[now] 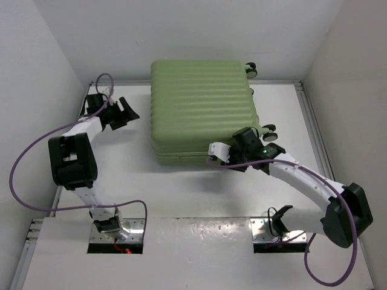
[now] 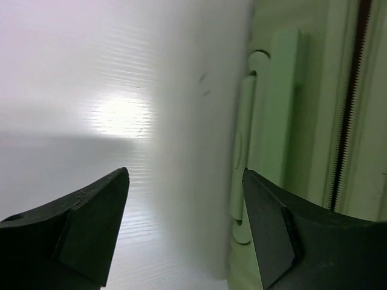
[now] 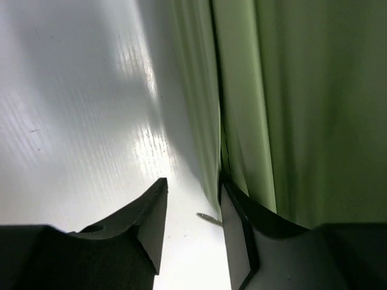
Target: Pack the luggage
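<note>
You see luggage (image 1: 202, 112) shut, lying flat at far middle of table (image 1: 181, 193): light-green hard shell, ribbed top, rounded corners, small black wheels (image 1: 251, 69) on right side. Your left gripper (image 1: 132, 115) hangs just beside its left edge, not touching; black wedge fingers spread wide, nothing between. Your right gripper (image 3: 193, 193) sits at near-right corner, jaws narrowly parted, grasping nothing, one finger against shell seam. Table white, glossy, faintly streaked.

Ribbed hard-plastic luggage (image 1: 202, 109), slight sheen
</note>
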You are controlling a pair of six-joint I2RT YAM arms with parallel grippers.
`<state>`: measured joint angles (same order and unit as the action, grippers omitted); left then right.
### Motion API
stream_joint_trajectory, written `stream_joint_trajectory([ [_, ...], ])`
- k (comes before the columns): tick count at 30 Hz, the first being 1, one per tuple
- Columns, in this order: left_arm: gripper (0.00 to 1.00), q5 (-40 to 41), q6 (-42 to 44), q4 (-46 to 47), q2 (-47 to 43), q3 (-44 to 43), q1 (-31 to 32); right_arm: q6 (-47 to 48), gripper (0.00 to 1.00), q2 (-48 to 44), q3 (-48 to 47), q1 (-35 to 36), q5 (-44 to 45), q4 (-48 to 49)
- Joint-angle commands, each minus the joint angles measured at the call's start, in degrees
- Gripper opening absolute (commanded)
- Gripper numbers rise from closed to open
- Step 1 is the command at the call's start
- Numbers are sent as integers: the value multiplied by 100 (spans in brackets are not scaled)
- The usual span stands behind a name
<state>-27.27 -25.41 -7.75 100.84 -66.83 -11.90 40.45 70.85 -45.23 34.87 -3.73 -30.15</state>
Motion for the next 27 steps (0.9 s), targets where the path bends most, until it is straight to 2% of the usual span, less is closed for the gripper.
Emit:
stream_joint_trajectory([
  [1,81,64,98,115,-301,-225,302,-299,41,-342,-21,-244,40,-246],
  [3,81,64,10,168,-371,-225,504,-502,45,-563,6,-323,-522,-167],
  [7,80,151,-61,168,-433,-278,934,-1695,51,-1369,242,-560,-1339,141],
  [10,79,222,-61,168,-302,-278,1207,-2250,53,-1748,488,-648,-1596,475],
  [14,76,449,-183,107,32,-401,1322,-2734,53,-1908,577,-736,-1535,546],
  [19,68,1047,-245,-86,463,-524,1436,-3472,53,-2171,700,-1174,-1429,475],
  [21,66,1048,-245,-139,551,-524,1436,-3753,52,-2496,919,-1281,-1420,493],
  [24,63,1162,-245,-139,691,-524,1498,-4173,46,-3015,1366,-1439,-1298,685],
  [27,55,1162,-306,-139,744,-463,1550,-4509,40,-3428,1806,-1527,-841,914],
])
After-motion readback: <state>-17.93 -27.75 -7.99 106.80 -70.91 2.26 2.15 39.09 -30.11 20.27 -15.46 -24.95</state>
